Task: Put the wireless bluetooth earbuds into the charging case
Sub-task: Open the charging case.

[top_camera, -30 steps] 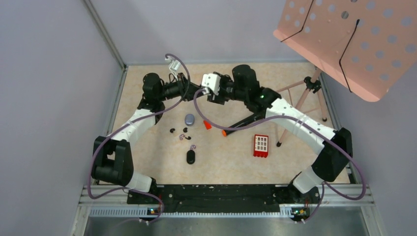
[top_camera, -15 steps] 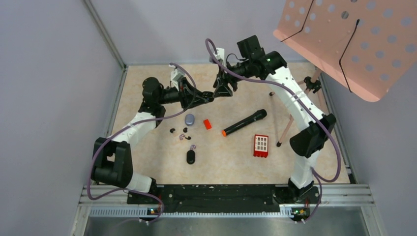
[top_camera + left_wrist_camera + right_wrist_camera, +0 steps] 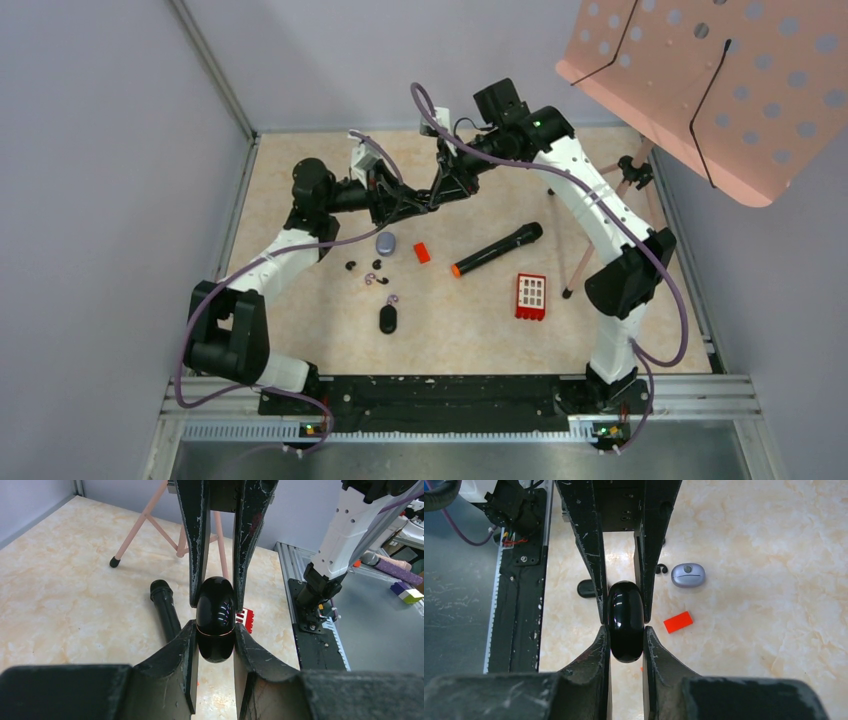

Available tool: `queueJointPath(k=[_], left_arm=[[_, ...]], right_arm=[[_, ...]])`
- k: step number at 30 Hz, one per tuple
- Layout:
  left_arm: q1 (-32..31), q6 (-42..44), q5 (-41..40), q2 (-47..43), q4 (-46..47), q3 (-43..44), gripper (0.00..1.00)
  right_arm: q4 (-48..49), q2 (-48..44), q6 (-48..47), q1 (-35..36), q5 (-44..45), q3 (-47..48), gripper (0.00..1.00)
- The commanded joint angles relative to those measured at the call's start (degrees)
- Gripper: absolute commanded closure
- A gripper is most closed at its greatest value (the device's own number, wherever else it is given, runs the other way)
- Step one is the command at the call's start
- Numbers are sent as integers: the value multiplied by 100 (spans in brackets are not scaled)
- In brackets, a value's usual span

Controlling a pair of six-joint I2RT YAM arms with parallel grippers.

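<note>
A glossy black oval charging case (image 3: 215, 620) is held in the air between both grippers, its lid closed; it also shows in the right wrist view (image 3: 625, 620). My left gripper (image 3: 215, 630) is shut on one end of it. My right gripper (image 3: 625, 632) is shut on the other end. The two grippers meet tip to tip above the table's far middle (image 3: 432, 196). Several tiny black earbuds (image 3: 351, 266) (image 3: 377, 264), a couple with pale purple parts (image 3: 372, 278) (image 3: 392, 298), lie on the table below, apart from both grippers.
A grey oval case (image 3: 386, 242), a second black oval case (image 3: 388, 319), a small orange-red piece (image 3: 422, 253), a black microphone (image 3: 497, 249) and a red block (image 3: 531, 296) lie on the table. A pink stand (image 3: 600, 210) is at the right.
My right arm changed its pose, and its gripper turned and closed next to the left gripper. Both grippers now close on the same black case.
</note>
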Motion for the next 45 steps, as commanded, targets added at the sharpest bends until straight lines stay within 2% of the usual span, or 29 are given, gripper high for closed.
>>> queueJointPath(k=[1,5,19,23,26,29,32,35,45], left_arm=[[-77,196,-302,-143,-28,45,70],[-102,345,-315,-140,-199,41,57],[-174,658,-317,-93,-487,67,58],[-174,659,-280,-84,-467,78,71],[-169,655,-274,-84,-400,66,86],[-174,672,-254,-89,-316,45,100],[-173,673,-157,-84,-137,-24,100],[-180,676,-81,-102,-11,-63,100],[-233,814,29,-101,11,-82,100]], right_arm=[[145,-12,94,94,-98,255,91],[161,-59,59,98,41,266,92],[144,-144,-50,120,315,272,93],[146,-150,-68,120,372,253,93],[151,-136,-54,124,377,238,91],[157,-109,54,127,423,255,78],[154,-43,288,125,617,349,66],[152,29,513,46,643,466,61],[186,251,1015,-178,360,813,58]])
